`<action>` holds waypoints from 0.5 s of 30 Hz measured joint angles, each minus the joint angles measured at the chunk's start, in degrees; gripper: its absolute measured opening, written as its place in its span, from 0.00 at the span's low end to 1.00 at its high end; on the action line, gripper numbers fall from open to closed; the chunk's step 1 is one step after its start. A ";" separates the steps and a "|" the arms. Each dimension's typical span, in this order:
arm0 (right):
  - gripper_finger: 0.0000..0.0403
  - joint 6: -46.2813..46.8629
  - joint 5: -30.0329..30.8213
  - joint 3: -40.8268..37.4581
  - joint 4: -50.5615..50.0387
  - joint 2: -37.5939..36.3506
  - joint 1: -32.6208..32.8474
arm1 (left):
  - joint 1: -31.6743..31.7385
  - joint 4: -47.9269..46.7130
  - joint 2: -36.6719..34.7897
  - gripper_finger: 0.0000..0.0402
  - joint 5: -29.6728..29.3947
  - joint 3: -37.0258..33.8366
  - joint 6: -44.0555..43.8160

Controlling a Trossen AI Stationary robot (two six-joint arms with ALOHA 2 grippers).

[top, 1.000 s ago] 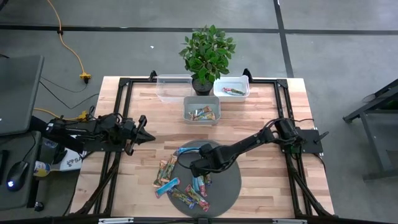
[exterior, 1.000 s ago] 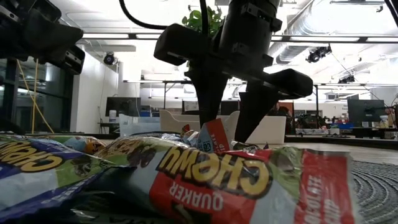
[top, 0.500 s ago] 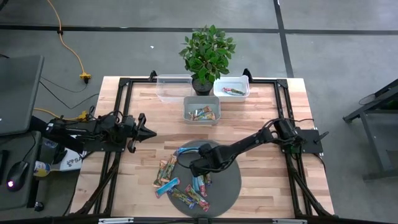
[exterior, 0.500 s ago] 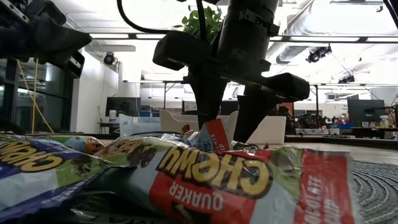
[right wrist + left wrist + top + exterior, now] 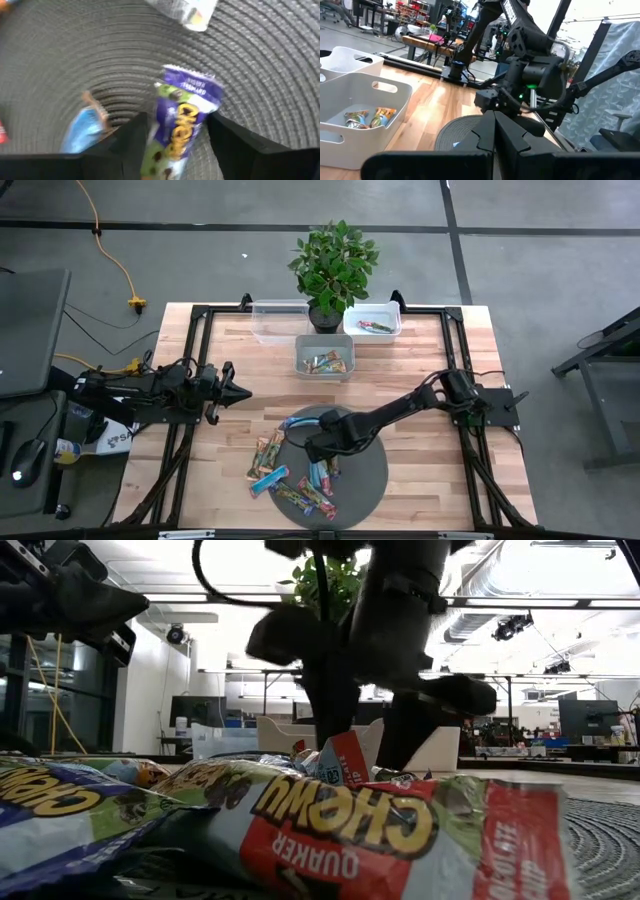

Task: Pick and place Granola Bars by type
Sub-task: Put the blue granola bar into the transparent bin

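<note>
The right tool (image 5: 312,448) is down low over the round grey mat (image 5: 365,470) on the wooden desk (image 5: 420,370). Its two fingers stand apart, one on each side of a purple wrapped bar (image 5: 182,120) that lies flat on the mat. The fingers are near the bar's sides, but I cannot tell if they press on it. A blue bar (image 5: 82,131) lies just beside it, and a pale wrapper (image 5: 187,11) sits farther along the mat.

The Granola Bars (image 5: 290,485) are mostly in a loose heap at the near left edge of the mat, some on the mat and some spilling onto the wood. Up close, a big red and white bar (image 5: 400,835) fills the low view, with more bars beside it.

The left tool (image 5: 238,392) hangs above the left side of the desk, well apart from the heap. Its fingers are pressed together and it has nothing in them.

At the far side of the desk are three bins. The middle bin (image 5: 324,356) has a few bars in it. The right bin (image 5: 372,320) has some too. The left bin (image 5: 281,320) sits beside a green potted plant (image 5: 332,268).
</note>
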 joint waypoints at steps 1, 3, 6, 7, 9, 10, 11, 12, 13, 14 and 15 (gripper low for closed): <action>0.49 0.45 -0.40 -1.26 1.90 -0.11 0.00 | 0.01 -0.01 0.00 0.00 0.00 0.00 0.00; 0.48 1.68 -1.11 -3.40 5.98 -0.46 0.00 | -0.01 -0.10 0.00 0.00 0.00 0.00 0.00; 0.48 2.90 -1.88 -5.03 9.50 -0.46 -0.05 | 0.01 -0.13 0.00 0.00 -0.02 -0.01 -0.02; 0.48 2.88 -1.80 -5.21 9.65 -0.42 -0.01 | 0.01 -0.15 0.00 0.00 -0.02 0.00 -0.02; 0.48 2.83 -1.80 -5.24 9.72 -0.36 0.01 | 0.01 -0.22 -0.01 0.00 -0.02 0.00 -0.02; 0.48 2.75 -1.84 -5.24 9.70 -0.34 0.00 | 0.01 -0.25 -0.01 0.00 -0.02 0.01 -0.02; 0.48 2.56 -1.84 -5.27 9.70 -0.33 0.00 | -0.01 -0.28 -0.02 0.00 -0.02 0.02 -0.02; 0.48 2.46 -1.84 -5.27 9.70 -0.31 0.02 | 0.01 -0.28 0.00 0.00 -0.02 0.01 -0.04; 0.48 2.37 -1.89 -5.27 9.68 -0.31 0.02 | 0.01 -0.28 -0.02 0.00 -0.02 0.01 -0.04; 0.47 2.33 -1.97 -5.29 9.66 -0.27 0.00 | 0.00 -0.28 0.00 0.00 -0.02 0.00 -0.04; 0.47 2.29 -1.95 -5.29 9.62 -0.26 0.02 | 0.01 -0.28 0.00 0.00 -0.02 0.00 -0.04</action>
